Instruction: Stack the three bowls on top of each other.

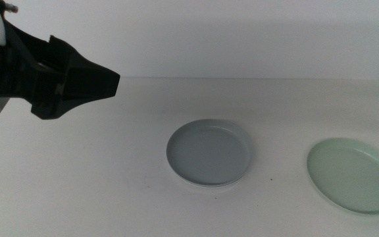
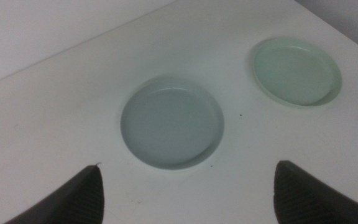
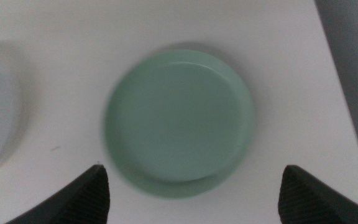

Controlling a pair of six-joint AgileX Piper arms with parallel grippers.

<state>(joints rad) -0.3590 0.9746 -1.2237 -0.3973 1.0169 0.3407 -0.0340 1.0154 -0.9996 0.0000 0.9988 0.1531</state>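
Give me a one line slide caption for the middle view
Grey bowl mid-table, mint bowl apart at right, left end effector raised at upper left.

Mint bowl [image 1: 355,175] cut by middle view's edge.

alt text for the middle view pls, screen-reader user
A grey bowl sits at the centre of a white table, with a mint bowl apart to its right. The left claw hovers open at upper left, empty.
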